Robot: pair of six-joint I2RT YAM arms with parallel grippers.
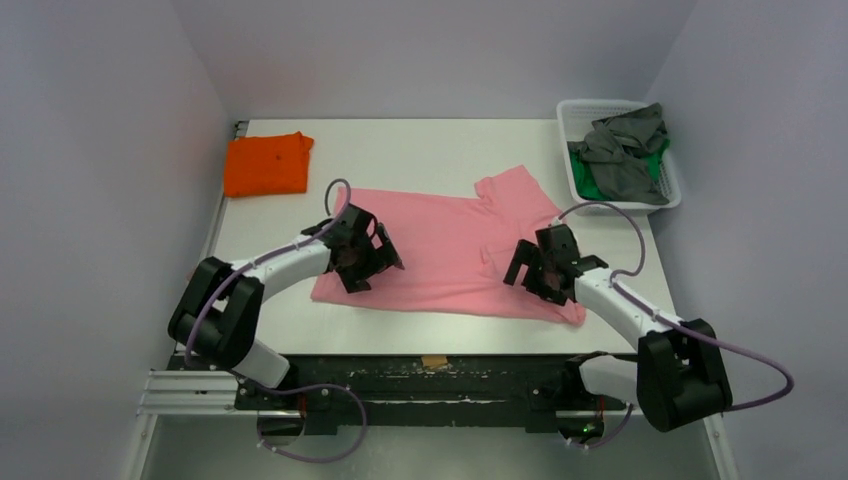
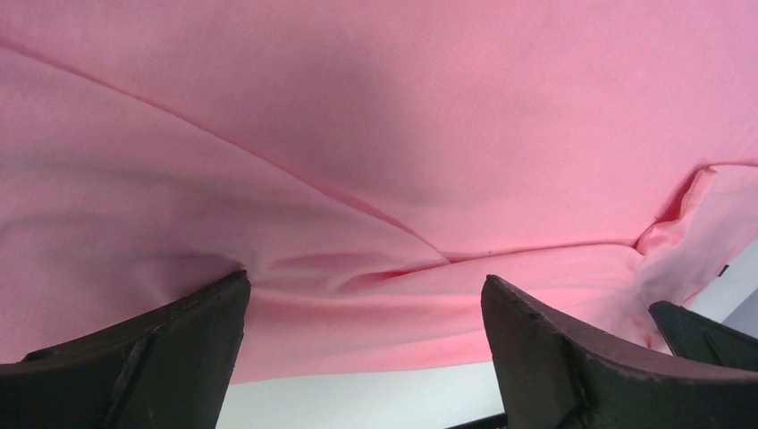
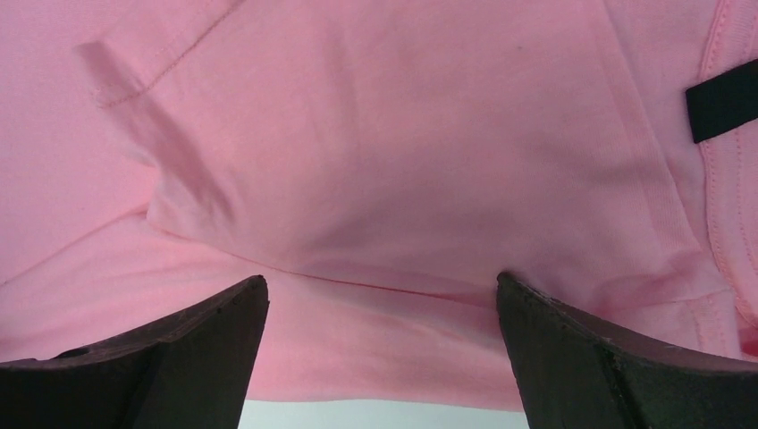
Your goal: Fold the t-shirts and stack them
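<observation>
Pink shirt [image 1: 450, 250] lies spread on the surface [image 1: 420, 150], its left and right sides partly hidden under the 2 arms. Left jaws and right jaws gape fully over pink cloth, gripping nothing; contact unclear. Orange shirt [image 1: 266, 164] sits folded far left. In the basket [image 1: 600, 104], grey shirt [image 1: 625, 150] hides most of the green shirt [image 1: 590, 185].
</observation>
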